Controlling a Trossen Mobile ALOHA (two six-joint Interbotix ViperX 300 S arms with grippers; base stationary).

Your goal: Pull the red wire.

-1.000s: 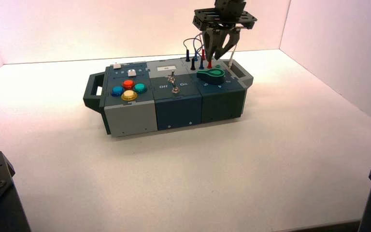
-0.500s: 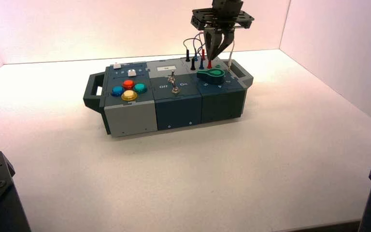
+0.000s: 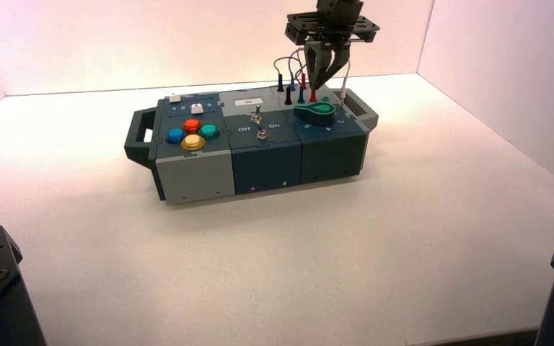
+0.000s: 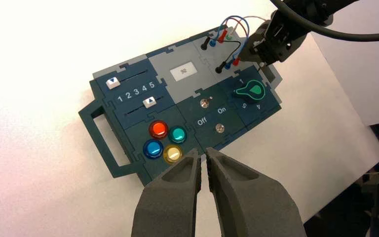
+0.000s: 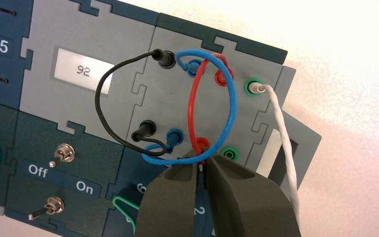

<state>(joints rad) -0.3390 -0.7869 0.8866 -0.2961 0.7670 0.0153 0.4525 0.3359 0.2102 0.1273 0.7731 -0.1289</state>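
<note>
The red wire point(image 5: 192, 106) arches between two red sockets at the box's far right corner, among the black and blue leads. My right gripper point(image 5: 202, 162) is shut on its nearer red plug point(image 5: 201, 146), which still sits in its socket. In the high view the right gripper point(image 3: 319, 81) hangs straight down over that red plug point(image 3: 313, 94). The left wrist view also shows it at the wires point(image 4: 254, 49). My left gripper point(image 4: 203, 163) hovers high in front of the box, jaws almost touching and empty.
The box point(image 3: 260, 155) bears four coloured buttons point(image 3: 192, 134), two toggle switches point(image 3: 260, 122), a green knob point(image 3: 316, 112), two sliders point(image 4: 131, 91) and a display reading 92 point(image 5: 83, 70). A white wire point(image 5: 284, 133) runs from a green socket off the box's right end.
The right gripper's fingers, spread open a second ago, have closed on the red plug. The gripper shifted slightly left. The box and left arm have not moved.
</note>
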